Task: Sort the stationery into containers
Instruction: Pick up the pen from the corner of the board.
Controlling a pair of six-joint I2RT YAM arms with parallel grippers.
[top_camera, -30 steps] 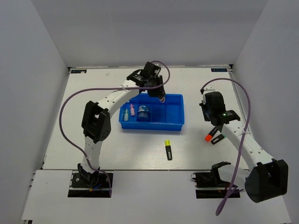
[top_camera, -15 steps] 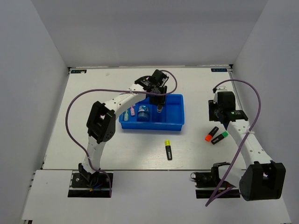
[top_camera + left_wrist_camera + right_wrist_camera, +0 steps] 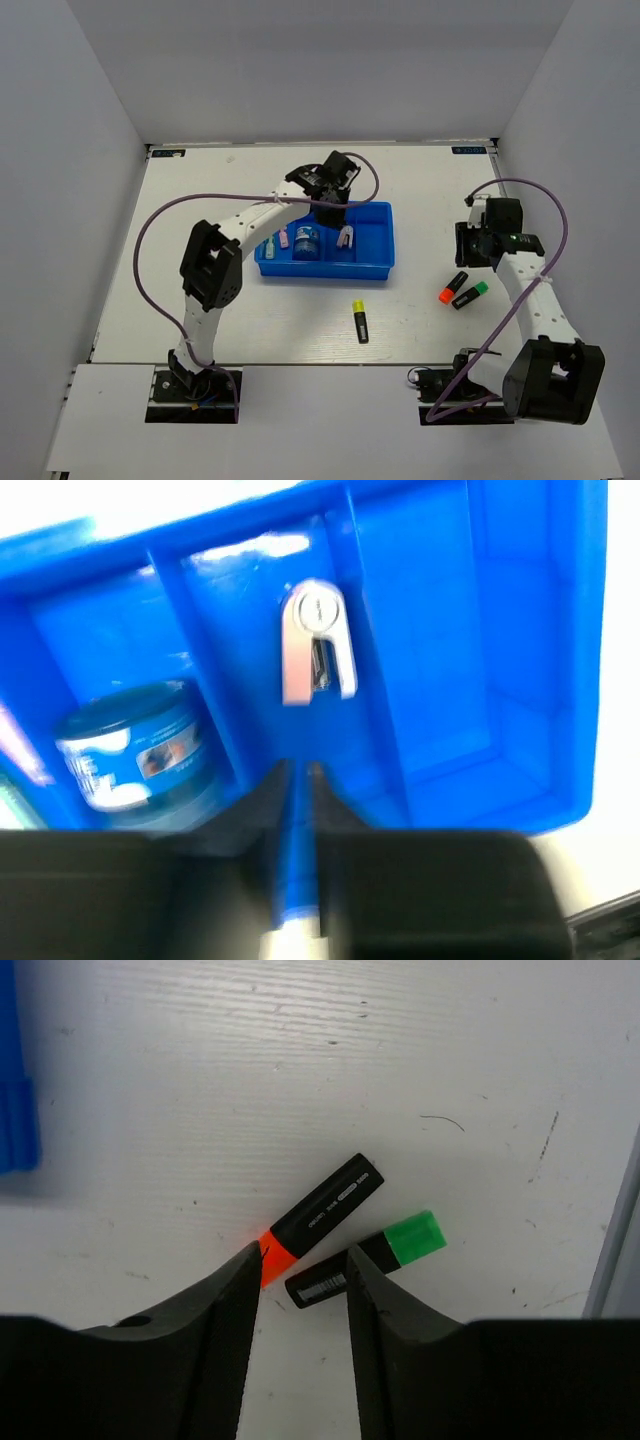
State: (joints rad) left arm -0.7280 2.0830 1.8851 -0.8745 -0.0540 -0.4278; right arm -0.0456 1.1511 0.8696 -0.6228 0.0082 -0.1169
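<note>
The blue tray (image 3: 388,228) sits mid-table. Its compartments hold, from left: a pale-green pen (image 3: 270,245) and a pink pen (image 3: 283,237), the blue-white roll (image 3: 307,240), then the white piece (image 3: 346,238). My left gripper (image 3: 342,212) hovers over the tray with its jaws a narrow gap apart and empty. The left wrist view shows it (image 3: 297,772) just short of the white piece (image 3: 317,642) and roll (image 3: 135,745). My right gripper (image 3: 474,258) is open and empty above the orange highlighter (image 3: 318,1218) and green highlighter (image 3: 370,1256).
A yellow-capped highlighter (image 3: 360,320) lies on the table in front of the tray. The orange (image 3: 452,287) and green (image 3: 469,294) highlighters lie side by side right of the tray. The tray's rightmost compartment (image 3: 430,630) holds nothing. White walls enclose the table.
The left gripper carried the white piece over the tray and let it go; it now lies in the third compartment. The right gripper moved down and right near the highlighters.
</note>
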